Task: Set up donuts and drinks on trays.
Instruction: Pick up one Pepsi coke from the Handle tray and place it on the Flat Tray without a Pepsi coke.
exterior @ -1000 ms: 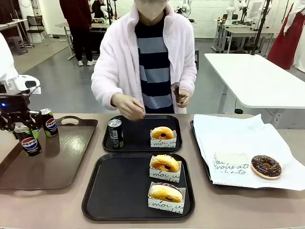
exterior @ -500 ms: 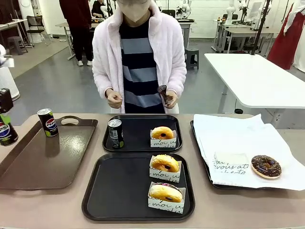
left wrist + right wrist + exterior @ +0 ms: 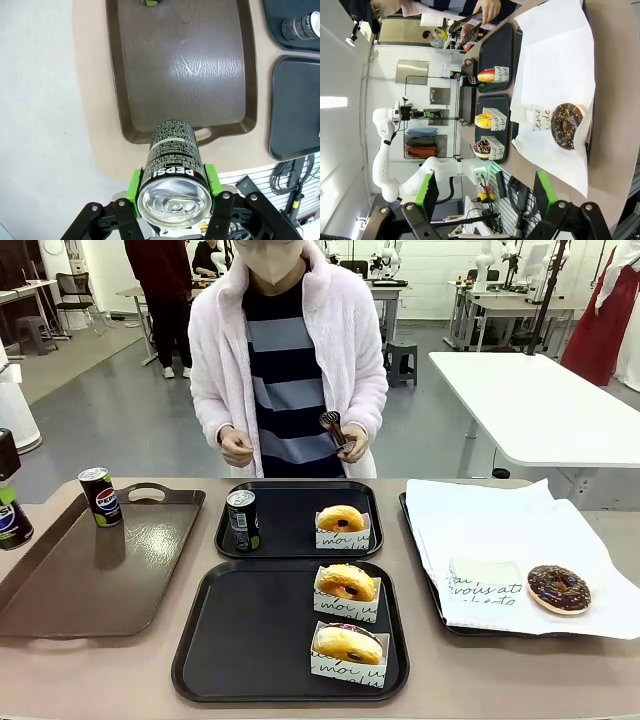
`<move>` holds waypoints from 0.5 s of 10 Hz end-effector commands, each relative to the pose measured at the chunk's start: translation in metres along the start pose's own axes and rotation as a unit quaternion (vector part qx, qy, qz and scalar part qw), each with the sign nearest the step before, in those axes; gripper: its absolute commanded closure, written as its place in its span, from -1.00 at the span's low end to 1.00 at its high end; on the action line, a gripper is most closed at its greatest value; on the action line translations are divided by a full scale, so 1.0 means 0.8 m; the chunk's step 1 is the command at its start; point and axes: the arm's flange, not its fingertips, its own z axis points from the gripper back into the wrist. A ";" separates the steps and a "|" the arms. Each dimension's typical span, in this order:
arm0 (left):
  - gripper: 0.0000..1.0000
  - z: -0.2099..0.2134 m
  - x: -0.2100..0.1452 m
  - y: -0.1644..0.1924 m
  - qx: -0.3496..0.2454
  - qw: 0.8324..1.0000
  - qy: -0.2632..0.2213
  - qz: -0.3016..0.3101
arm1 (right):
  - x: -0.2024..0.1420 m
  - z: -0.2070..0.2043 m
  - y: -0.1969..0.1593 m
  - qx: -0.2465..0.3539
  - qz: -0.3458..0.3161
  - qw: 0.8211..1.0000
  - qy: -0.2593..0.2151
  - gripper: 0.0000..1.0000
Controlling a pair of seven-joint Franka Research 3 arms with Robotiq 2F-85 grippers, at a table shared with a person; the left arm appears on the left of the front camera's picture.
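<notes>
Can (image 3: pixel 172 150) aloft: the left gripper (image 3: pixel 172 189) is clamped on its top end above the handle of the brown tray (image 3: pixel 180 65), well apart from the black trays (image 3: pixel 250 640). The right gripper (image 3: pixel 486 192) stands spread and empty. Held so high up, the can could tilt and topple when set down.

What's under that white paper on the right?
A dark tray: its rim peeks out past the left and near edges of the white paper. The rest is covered, so anything else beneath stays hidden.
</notes>
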 end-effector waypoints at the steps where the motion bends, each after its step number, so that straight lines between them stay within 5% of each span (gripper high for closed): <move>1: 1.00 0.006 0.003 -0.004 0.002 1.000 -0.001 0.004 | -0.001 0.001 0.002 0.003 -0.003 1.000 0.000 -1.00; 2: 1.00 0.006 0.003 -0.004 0.002 1.000 -0.001 0.004 | -0.001 0.001 0.002 0.003 -0.003 1.000 0.000 -1.00; 3: -0.17 0.000 0.000 0.000 0.000 1.000 0.000 0.000 | -0.001 0.001 0.002 0.003 -0.003 1.000 0.000 -1.00; 5: -0.17 -0.009 -0.009 -0.045 0.023 0.999 -0.040 -0.025 | -0.001 0.001 0.002 0.003 -0.003 1.000 0.000 -1.00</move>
